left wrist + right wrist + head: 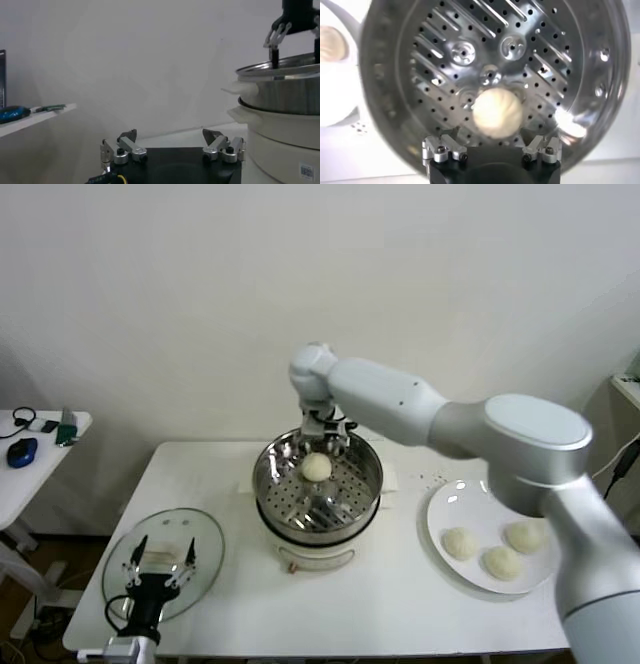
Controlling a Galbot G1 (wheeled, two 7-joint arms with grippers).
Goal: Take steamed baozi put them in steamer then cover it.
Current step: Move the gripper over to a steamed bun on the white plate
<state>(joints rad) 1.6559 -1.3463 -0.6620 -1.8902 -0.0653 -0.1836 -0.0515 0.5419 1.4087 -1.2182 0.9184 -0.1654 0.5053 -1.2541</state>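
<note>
I have my right claw (322, 436) over the round shiny stainless-steel steamer (370, 484), fingers spread, with one small cream-white dough bun (316, 467) between or just below them; it is released. Three more such buns (494, 549) wait on the flat white plate (441, 506). My left claw (160, 563) hovers open over the round glass lid (205, 534) on the white desk (400, 609). By my reckoning, most loading and covering remain.
</note>
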